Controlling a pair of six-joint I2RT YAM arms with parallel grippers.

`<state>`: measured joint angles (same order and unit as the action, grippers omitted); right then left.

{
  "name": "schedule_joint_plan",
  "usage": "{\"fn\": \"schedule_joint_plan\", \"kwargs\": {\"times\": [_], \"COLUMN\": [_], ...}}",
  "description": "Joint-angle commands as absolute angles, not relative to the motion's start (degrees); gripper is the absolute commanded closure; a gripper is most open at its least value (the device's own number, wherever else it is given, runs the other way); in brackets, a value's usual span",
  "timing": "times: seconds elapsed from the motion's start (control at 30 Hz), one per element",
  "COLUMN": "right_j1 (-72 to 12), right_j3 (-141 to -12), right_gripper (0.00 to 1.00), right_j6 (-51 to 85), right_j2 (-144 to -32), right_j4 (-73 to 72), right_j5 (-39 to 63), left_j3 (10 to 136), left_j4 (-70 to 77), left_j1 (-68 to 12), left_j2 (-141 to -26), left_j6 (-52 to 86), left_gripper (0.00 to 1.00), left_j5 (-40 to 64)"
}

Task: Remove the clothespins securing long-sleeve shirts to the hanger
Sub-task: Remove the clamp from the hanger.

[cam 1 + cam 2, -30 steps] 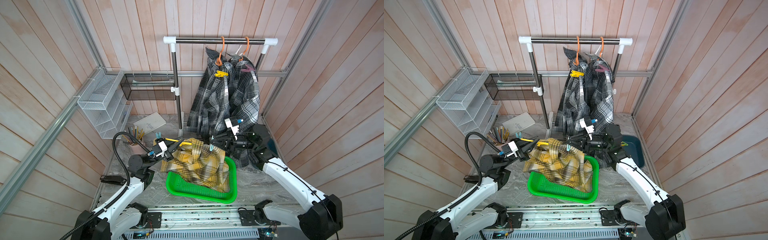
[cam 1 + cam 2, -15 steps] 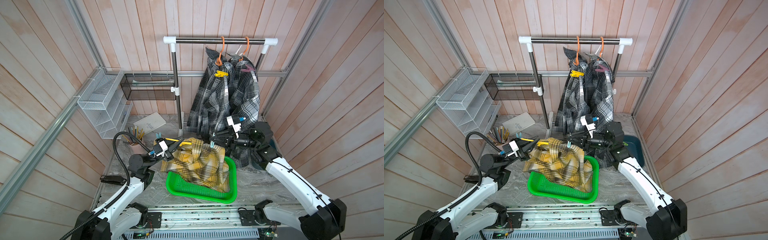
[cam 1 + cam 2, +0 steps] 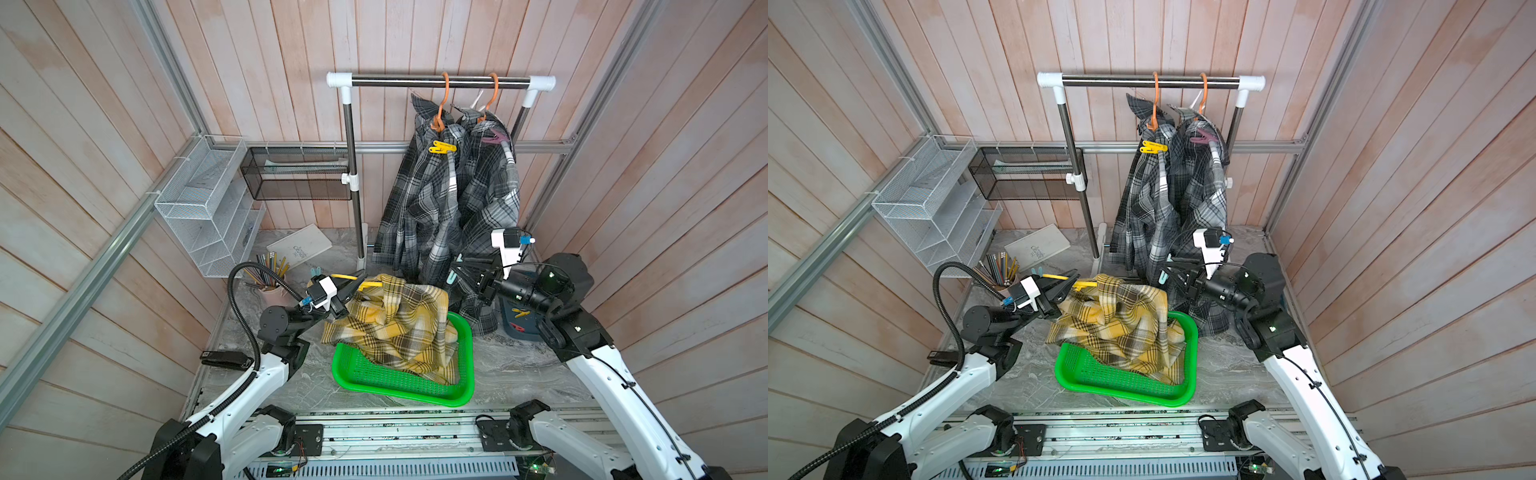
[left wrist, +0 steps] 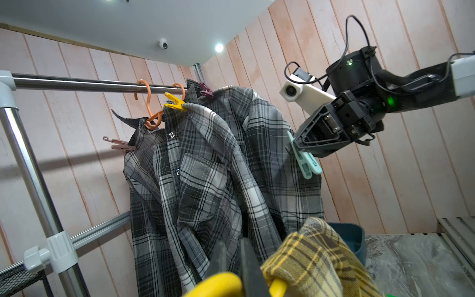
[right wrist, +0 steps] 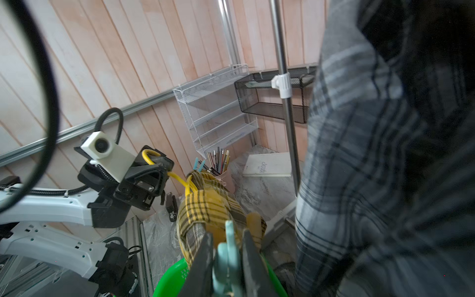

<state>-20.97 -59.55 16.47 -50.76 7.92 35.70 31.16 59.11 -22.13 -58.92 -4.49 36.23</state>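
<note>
Done: teal clothespin (image 4: 307, 164) clear of yellow shirt (image 3: 399, 320), clamped in right pincer (image 3: 459, 270). Left pincer (image 3: 358, 286) closed on yellow hanger (image 5: 177, 177). Outstanding: yellow clothespin (image 3: 442, 146) and mauve clothespin (image 3: 494, 136) on grey shirts (image 3: 436, 208), far rail (image 3: 399, 81).

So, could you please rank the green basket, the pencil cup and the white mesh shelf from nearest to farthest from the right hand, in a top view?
1. The green basket, just below the right hand.
2. The pencil cup, beyond the yellow plaid shirt.
3. The white mesh shelf, beyond that cup, on the robot's left.

Unreadable script on white booklet (image 3: 299, 248)
</note>
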Motion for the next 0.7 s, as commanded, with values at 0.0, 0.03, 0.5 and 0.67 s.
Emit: {"fn": "schedule_joint_plan", "kwargs": {"times": [0.0, 0.03, 0.5, 0.67], "right_j1": [-20.7, -20.6, 3.5, 11.1], "right_j3": [-56.5, -55.4, -43.2, -40.9], "right_gripper": [1.00, 1.00, 1.00, 1.00], "right_j6": [19.1, 20.0, 25.3, 25.4], "right_j2": [-48.1, -47.2, -44.5, -44.0], "right_j4": [21.1, 23.0, 22.0, 19.4], "right_j5": [20.1, 16.8, 11.2, 10.5], "left_j3": [31.9, 32.0, 32.1, 31.9], "left_j4": [60.3, 60.4, 59.4, 58.4], "left_j1": [-21.9, -21.9, -21.9, -21.9], "left_j2": [-58.9, -58.9, -58.4, -57.6], "left_j6": [-4.3, -4.0, -2.8, -3.3], "left_gripper": [1.00, 1.00, 1.00, 1.00], "left_j5": [32.7, 32.3, 29.0, 28.5]}}
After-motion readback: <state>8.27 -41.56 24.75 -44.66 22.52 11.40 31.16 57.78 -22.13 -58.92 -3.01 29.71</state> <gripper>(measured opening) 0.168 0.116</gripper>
